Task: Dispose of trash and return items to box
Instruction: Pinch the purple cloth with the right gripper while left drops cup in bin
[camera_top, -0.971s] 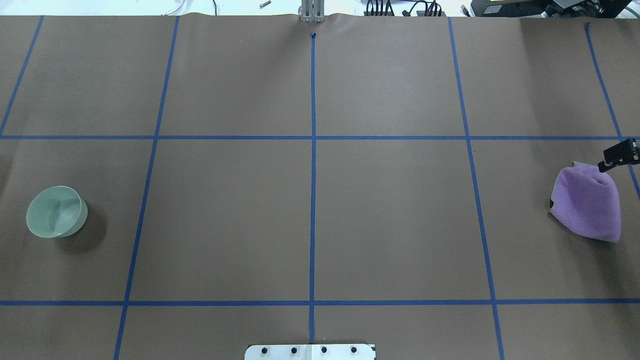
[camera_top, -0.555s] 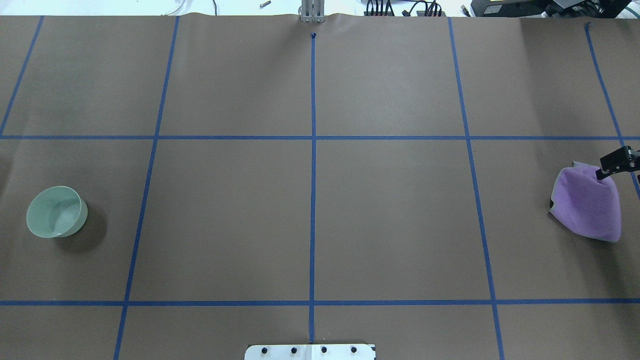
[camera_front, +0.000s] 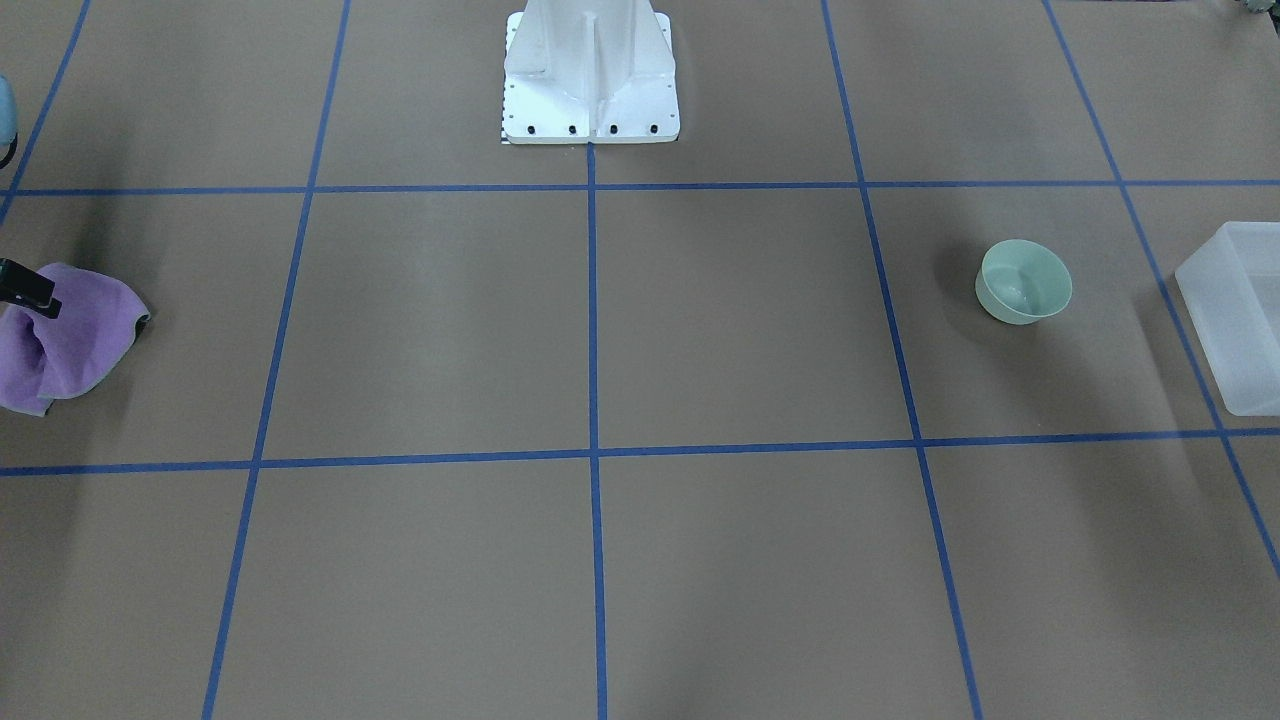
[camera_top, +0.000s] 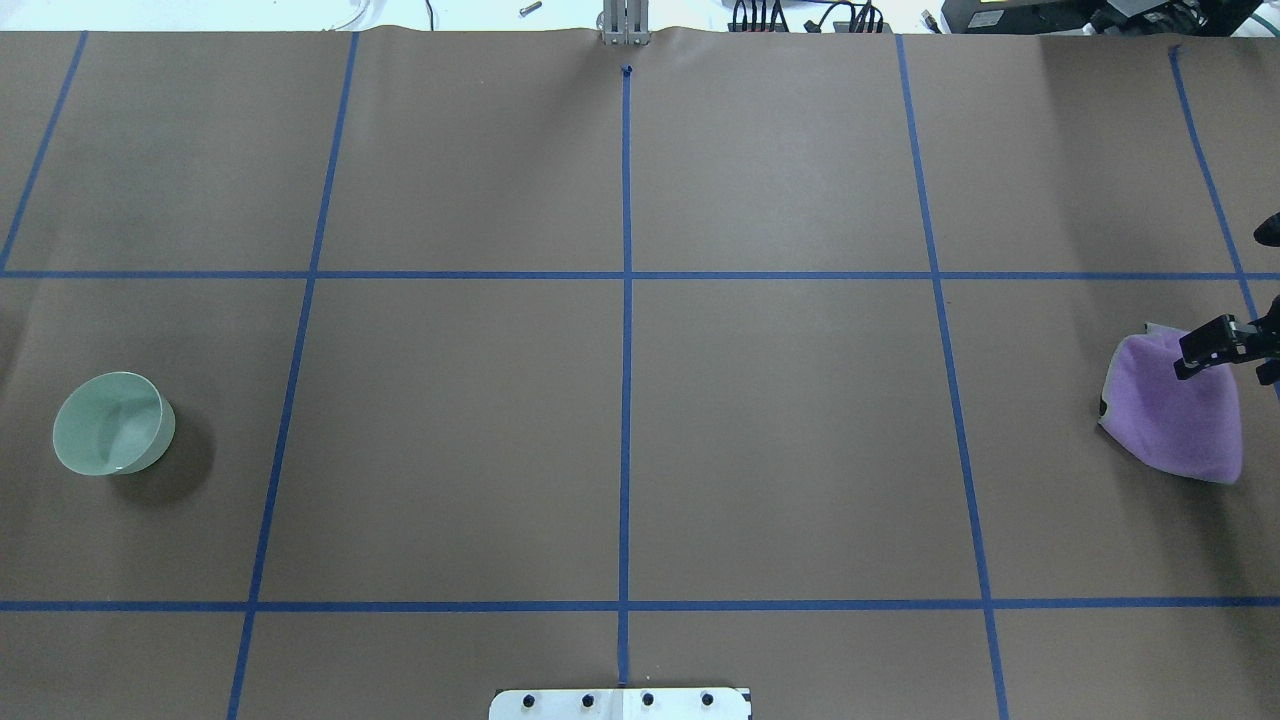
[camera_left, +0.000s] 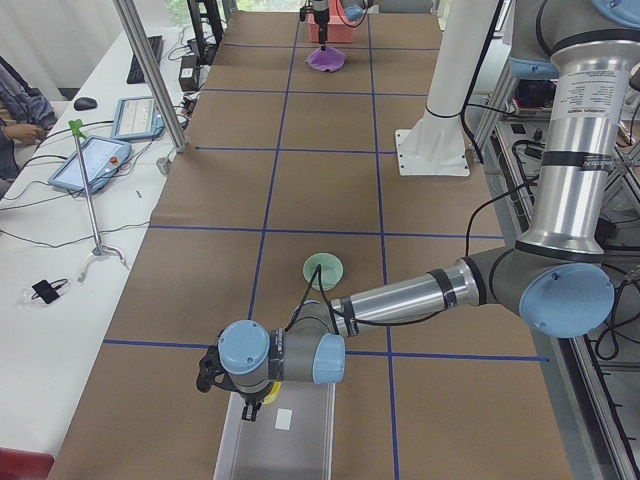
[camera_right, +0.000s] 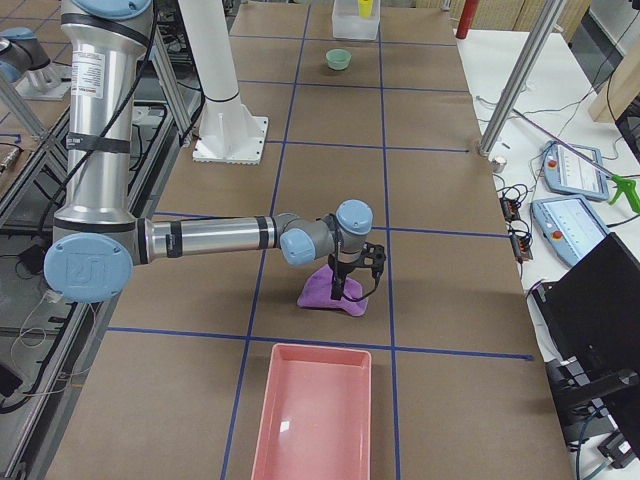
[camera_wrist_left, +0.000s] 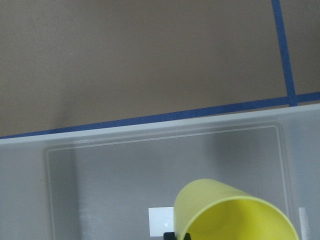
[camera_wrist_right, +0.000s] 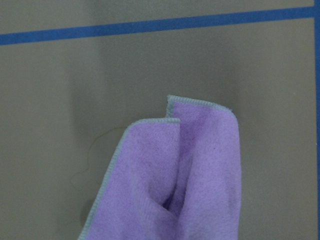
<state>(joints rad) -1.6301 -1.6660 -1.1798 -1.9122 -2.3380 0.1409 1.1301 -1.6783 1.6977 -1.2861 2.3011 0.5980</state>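
Hanging aslant over the tub (camera_wrist_left: 150, 132), the tumbler (camera_wrist_left: 235, 210) is pinched in the left gripper (camera_left: 256, 398), of which the wrist view shows only a dark sliver at the tumbler's lower edge. The tumbler lies inside the rim's outline, off the floor and nearer one short wall than the other. One long wall of the tub runs just beside a blue tape line. The tub stands at the table's (camera_top: 780, 440) left end, and the front-facing view cuts off its outer side.

The bowl (camera_top: 110, 422) stands upright on the paper near the tub, apart from it, with a tape line and a strip of bare paper between them. From the bowl, several bare tape squares stretch past the pedestal (camera_front: 590, 80) to the far right end.

At that end a purple cloth (camera_top: 1175, 415) lies bunched into a peak, with one hemmed corner toward the table's middle. The right gripper (camera_top: 1200, 348) points down at the cloth's top; whether its fingers are spread or closed cannot be told. Just past the cloth, a pink tray (camera_right: 312, 410) sits at the table's right edge.
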